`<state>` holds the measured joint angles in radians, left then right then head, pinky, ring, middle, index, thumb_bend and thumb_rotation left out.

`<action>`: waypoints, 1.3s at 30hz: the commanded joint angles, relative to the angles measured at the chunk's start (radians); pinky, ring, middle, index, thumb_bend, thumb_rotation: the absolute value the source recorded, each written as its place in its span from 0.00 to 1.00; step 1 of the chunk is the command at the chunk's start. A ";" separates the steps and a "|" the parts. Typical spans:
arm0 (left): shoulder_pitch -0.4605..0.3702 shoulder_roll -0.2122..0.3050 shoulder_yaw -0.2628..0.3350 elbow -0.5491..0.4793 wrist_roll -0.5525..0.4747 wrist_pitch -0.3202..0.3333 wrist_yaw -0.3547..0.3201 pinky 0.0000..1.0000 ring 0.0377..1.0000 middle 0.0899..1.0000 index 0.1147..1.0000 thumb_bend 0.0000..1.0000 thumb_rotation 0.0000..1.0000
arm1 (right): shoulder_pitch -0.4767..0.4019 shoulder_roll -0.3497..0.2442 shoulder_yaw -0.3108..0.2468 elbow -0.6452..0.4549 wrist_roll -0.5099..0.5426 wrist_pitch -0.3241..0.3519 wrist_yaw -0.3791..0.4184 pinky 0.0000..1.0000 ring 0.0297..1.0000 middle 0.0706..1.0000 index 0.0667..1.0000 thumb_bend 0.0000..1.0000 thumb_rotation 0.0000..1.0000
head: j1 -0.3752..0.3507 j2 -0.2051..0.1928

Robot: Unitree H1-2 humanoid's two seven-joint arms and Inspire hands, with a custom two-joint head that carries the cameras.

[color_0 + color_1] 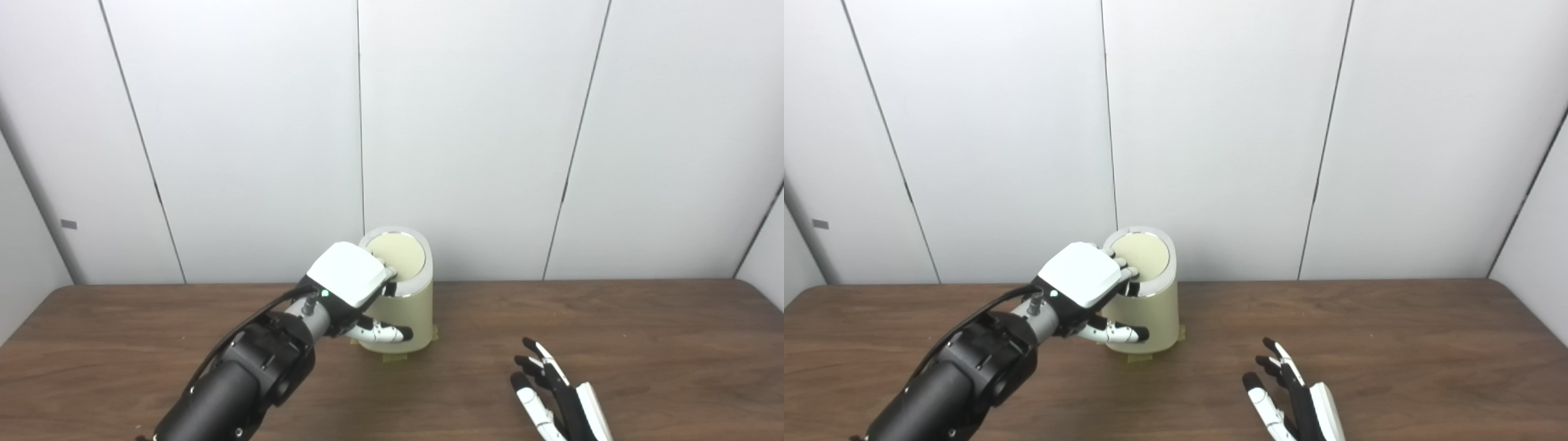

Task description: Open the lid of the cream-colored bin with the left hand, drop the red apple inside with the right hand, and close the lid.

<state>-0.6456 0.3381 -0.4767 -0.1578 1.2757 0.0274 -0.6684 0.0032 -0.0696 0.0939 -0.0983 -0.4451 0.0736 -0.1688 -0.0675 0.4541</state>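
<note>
1. Broadly, the brown wooden table (pixel 612 331) runs across the whole view under white wall panels, and no red apple shows anywhere on it in either view.
2. At the far middle of the table stands the cream bin (pixel 409 306), upright, with small tabs of tape at its base.
3. Its round lid (pixel 397 254) sits inside a silvery rim and looks level or nearly so; I cannot tell whether it is fully shut.
4. The left hand (pixel 352 278) is at the bin's near-left side: its fingers reach over the rim onto the lid's edge, and the thumb lies against the bin wall below. It grips nothing that I can make out; the fingers are curled in contact, more pressing than holding.
5. The right hand (pixel 1295 407) rests low at the near right, well apart from the bin, fingers spread and empty.
6. Judged from this, the step in hand concerns the lid, either opening or closing it; with no apple visible and the right hand empty, closing seems likelier.
7. Next, the left hand should see the lid seated flat, then lift clear without dragging the bin.
</note>
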 commanded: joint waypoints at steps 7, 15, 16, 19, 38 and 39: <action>0.049 0.002 0.164 -0.182 -0.099 0.042 0.007 0.92 0.94 0.93 0.92 0.56 0.91 | -0.008 -0.004 -0.012 -0.024 -0.003 -0.014 -0.002 0.83 0.82 0.80 0.90 0.47 1.00 | 0.003 0.002; 0.174 0.002 0.278 -0.255 -0.181 0.032 0.111 0.91 0.96 0.97 0.99 0.50 0.86 | -0.005 -0.008 -0.013 -0.029 -0.013 -0.008 0.001 0.83 0.82 0.80 0.90 0.50 1.00 | 0.006 0.004; 0.191 0.003 0.289 -0.259 -0.197 0.030 0.118 0.93 0.97 0.98 0.99 0.49 0.85 | -0.004 -0.008 -0.013 -0.030 -0.014 -0.007 0.001 0.83 0.82 0.80 0.90 0.50 1.00 | 0.005 0.005; 0.241 0.001 0.321 -0.273 -0.243 0.035 0.141 0.96 1.00 1.00 1.00 0.46 0.84 | -0.002 -0.008 -0.014 -0.035 -0.017 -0.006 0.001 0.83 0.82 0.80 0.90 0.49 1.00 | 0.005 0.007; 0.509 -0.169 0.553 -0.279 -0.917 0.265 0.268 1.00 1.00 1.00 1.00 0.39 1.00 | -0.007 0.018 -0.074 -0.133 0.177 0.054 0.092 0.73 0.82 0.82 0.91 0.50 1.00 | 0.006 0.021; 0.520 -0.168 0.557 -0.279 -0.939 0.275 0.273 1.00 1.00 1.00 1.00 0.39 1.00 | -0.008 0.021 -0.077 -0.138 0.191 0.059 0.098 0.74 0.83 0.82 0.91 0.50 1.00 | 0.006 0.021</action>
<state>-0.1165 0.1669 0.0716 -0.4228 0.3703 0.3002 -0.4263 0.0230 -0.0537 0.0262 -0.1909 -0.2766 0.1430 -0.0751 -0.0614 0.4740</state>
